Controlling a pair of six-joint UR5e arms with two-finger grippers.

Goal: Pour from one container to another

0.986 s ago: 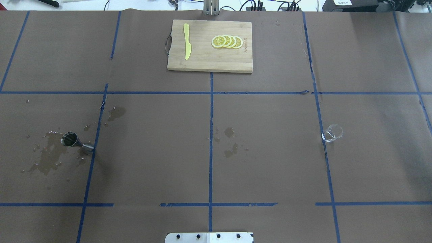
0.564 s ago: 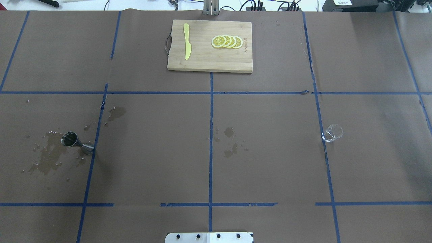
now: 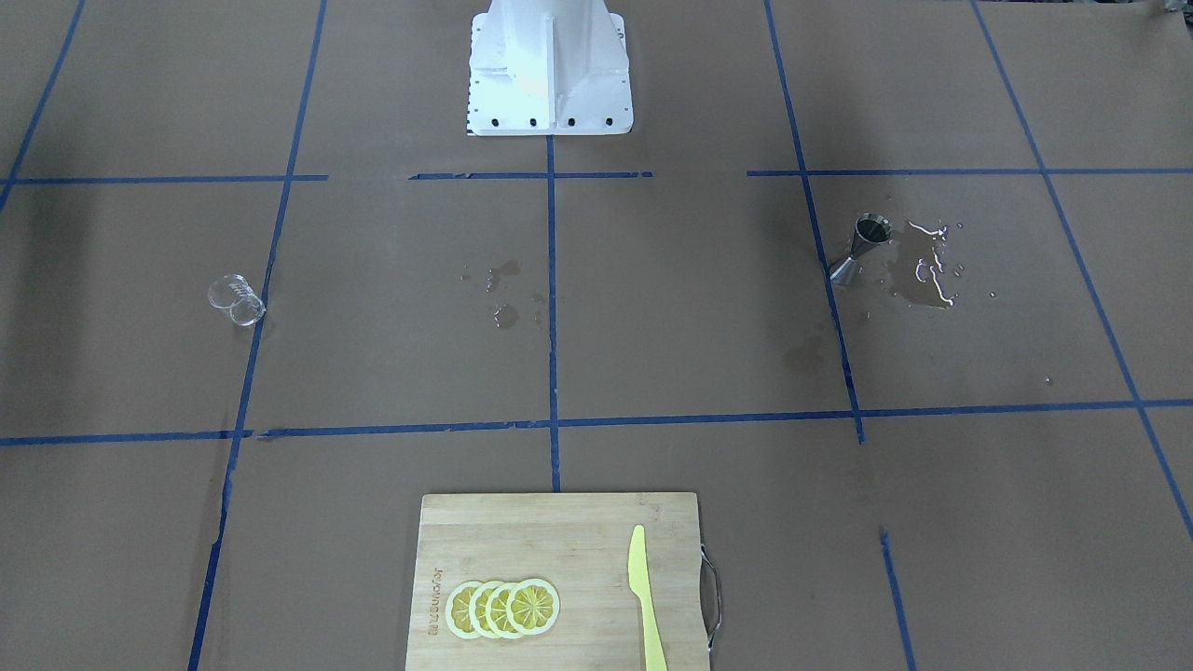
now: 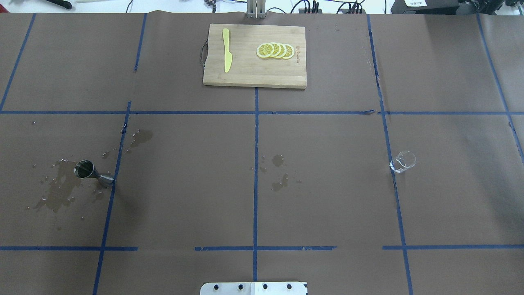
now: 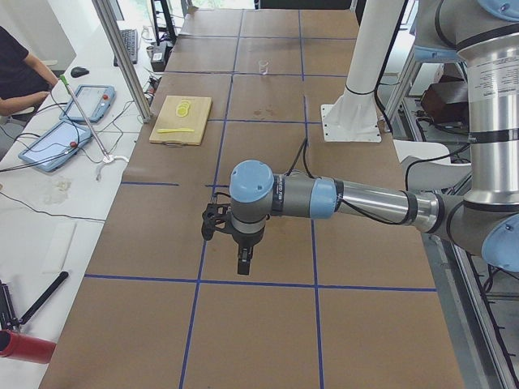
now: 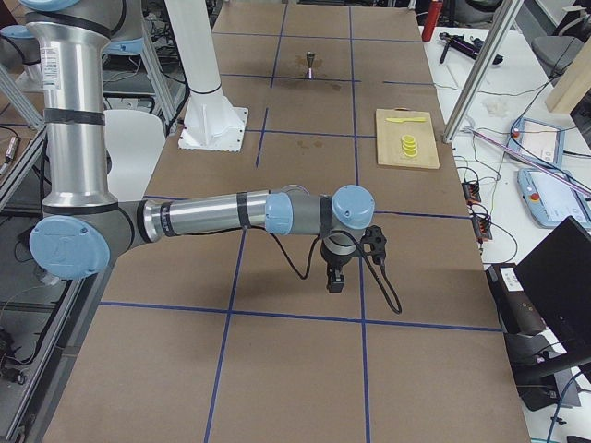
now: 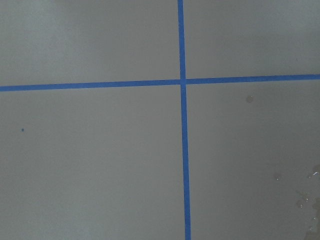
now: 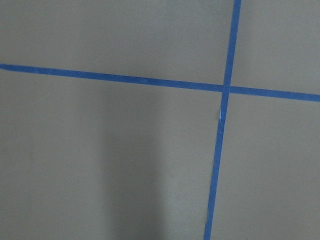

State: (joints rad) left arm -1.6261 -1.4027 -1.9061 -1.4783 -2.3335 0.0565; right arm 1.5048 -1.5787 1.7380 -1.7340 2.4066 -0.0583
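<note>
Glass measuring cup (image 4: 403,161), well apart from cutting board (image 4: 254,73) toward robot's right, steel jigger (image 4: 93,172) opposite: likely light, slick, breakable, best pinched across its wall; left gripper (image 5: 242,263), right gripper (image 6: 334,277), opening indiscernible.

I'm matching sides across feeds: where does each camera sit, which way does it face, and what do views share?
Front-facing: across the table, facing the robot; white base at top, jigger right, glass cup left.
Overhead: behind the robot, looking forward; base edge at bottom, cutting board far.
Exterior left: table's end on the robot's left; left arm near.
Exterior right: opposite end; right arm near.
Left wrist: down on a tape cross; no fingers show.
Right wrist: likewise, another tape cross.
Shared: front-facing and overhead show the same things, mirrored.
</note>
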